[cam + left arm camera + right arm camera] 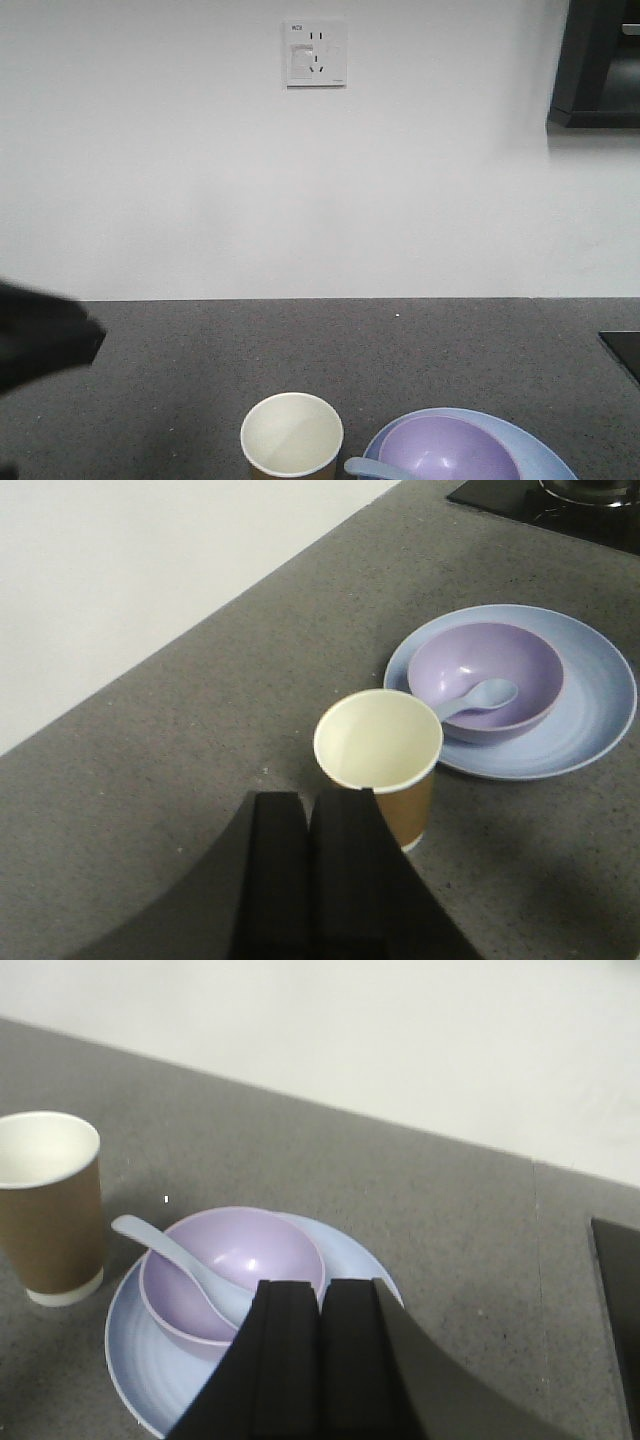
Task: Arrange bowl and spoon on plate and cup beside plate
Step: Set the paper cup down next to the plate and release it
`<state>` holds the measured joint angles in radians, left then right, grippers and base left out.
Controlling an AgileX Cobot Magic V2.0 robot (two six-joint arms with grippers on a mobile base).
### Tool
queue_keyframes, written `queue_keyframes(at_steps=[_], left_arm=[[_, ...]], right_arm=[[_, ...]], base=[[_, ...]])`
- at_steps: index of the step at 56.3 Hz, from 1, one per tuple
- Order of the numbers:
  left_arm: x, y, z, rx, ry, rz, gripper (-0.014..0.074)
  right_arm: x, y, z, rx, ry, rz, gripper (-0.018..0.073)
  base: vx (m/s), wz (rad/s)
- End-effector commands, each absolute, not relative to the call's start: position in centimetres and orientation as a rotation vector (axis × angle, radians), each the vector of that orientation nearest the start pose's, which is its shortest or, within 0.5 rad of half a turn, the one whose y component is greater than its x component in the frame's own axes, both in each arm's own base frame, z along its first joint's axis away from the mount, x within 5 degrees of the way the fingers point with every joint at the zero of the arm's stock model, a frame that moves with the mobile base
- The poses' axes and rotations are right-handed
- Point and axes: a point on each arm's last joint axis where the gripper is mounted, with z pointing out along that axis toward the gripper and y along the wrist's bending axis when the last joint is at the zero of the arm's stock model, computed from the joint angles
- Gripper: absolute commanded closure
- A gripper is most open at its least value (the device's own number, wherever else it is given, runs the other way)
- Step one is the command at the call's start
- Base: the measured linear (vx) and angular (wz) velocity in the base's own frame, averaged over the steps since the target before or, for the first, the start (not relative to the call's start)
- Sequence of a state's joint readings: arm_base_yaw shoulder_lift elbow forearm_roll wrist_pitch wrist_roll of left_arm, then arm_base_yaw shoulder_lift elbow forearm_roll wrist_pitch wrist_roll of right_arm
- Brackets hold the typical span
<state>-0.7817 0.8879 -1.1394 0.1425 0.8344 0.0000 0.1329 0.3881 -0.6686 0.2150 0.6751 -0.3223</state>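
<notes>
Left gripper (312, 810) closed and empty, paper cup (380, 760) upright beyond its fingertips, beside the light blue plate (600, 705). Right gripper (322, 1295) likewise closed, holding nothing, poised above the near rim of the lavender bowl (250, 1255) with the spoon (175, 1250) inside. Risk: clipping and toppling the light cup, or nudging the bowl, on a careless retreat.

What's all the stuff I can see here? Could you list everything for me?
plate: one, light blue, on the grey counter
bowl: one, lavender, sitting on the plate
spoon: one, pale, scoop in the bowl, handle over its rim
cup: one, brown paper with cream inside, upright beside the plate
counter: one, dark grey speckled
wall socket: one, white, on the wall
left tool: one, black, shut, left of the cup, well above the counter
right tool: one, black, shut, over the plate's near edge
</notes>
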Motion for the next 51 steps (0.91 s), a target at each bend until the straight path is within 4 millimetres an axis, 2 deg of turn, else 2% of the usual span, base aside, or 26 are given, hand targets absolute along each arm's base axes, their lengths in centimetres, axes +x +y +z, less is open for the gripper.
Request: queue_keyframes(at_steps=[1,5,11,21,31,51], left_arm=[[10.7,-9.6,41.1,0.702,1.734,-0.440,0.0603],[9.9,-9.0,38.5,0.636,1.716,-0.514,0.0603],[9.2,-8.4,36.1,0.602,1.703,-0.560,0.0603],[8.8,-8.1,33.8,0.615,1.749,-0.552,0.0603],[8.8,-8.1,33.0,0.629,1.784,-0.537,0.0603],[8.8,-8.1,33.0,0.638,1.767,-0.527,0.0603]], right_arm=[[5.3,1.8,35.8,-0.314,1.654,0.096,0.0566],[4.7,1.7,35.1,-0.301,1.615,0.092,0.0566],[4.3,1.6,34.5,-0.293,1.596,0.093,0.0566],[4.2,1.6,34.3,-0.298,1.609,0.097,0.0565],[4.2,1.6,34.3,-0.298,1.610,0.097,0.0565],[4.2,1.6,34.3,-0.298,1.610,0.098,0.0565]], base=[[0.00,0.00],[0.00,0.00],[0.00,0.00],[0.00,0.00],[0.00,0.00],[0.00,0.00]])
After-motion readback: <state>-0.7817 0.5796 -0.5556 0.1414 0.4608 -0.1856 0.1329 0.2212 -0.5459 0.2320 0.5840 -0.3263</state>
